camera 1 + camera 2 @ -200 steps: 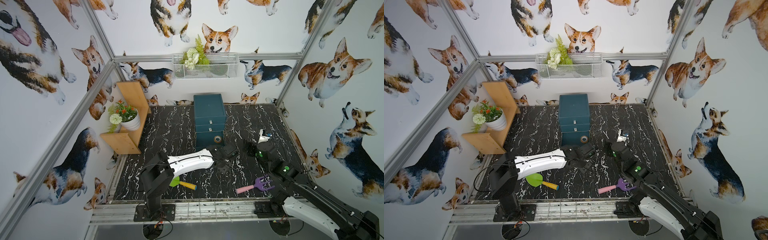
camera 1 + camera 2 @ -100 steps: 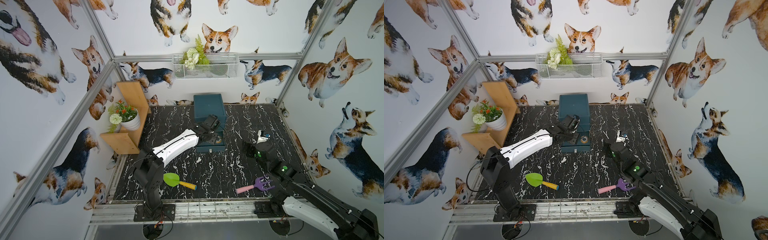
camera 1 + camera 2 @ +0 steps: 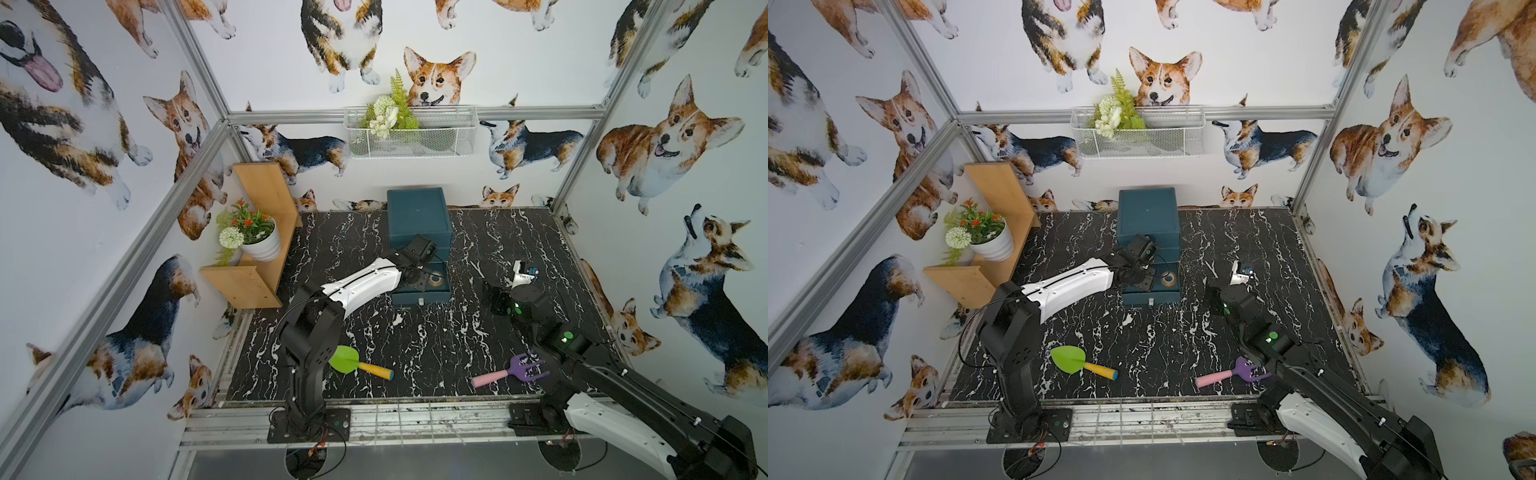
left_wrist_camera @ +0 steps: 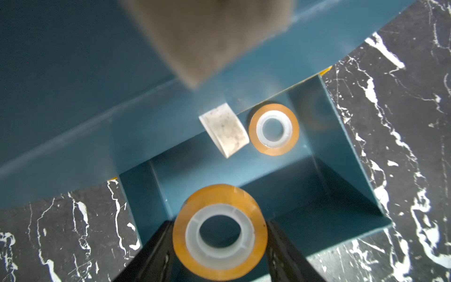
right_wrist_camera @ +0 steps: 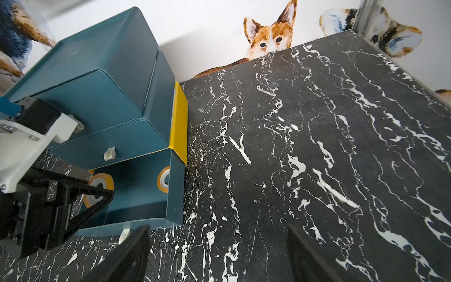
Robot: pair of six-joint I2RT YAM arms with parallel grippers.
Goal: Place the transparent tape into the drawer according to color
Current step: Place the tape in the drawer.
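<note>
My left gripper is shut on an orange-tinted transparent tape roll with a pale core. It holds the roll over the pulled-out bottom drawer of the teal cabinet. A second orange roll lies flat inside the drawer, near its back; it also shows in a top view. From the right wrist view, the held roll hangs above the drawer's inside. My right gripper stands open over bare tabletop, to the right of the cabinet, with nothing between its fingers.
The two upper drawers are shut; the middle one's white handle juts over the open drawer. A green toy shovel and a purple toy fork lie near the front edge. A wooden shelf with a plant pot stands at the left.
My left arm has swung from the middle of the table back to the cabinet, carrying the orange roll over the open bottom drawer. The right arm has stayed where it was.
</note>
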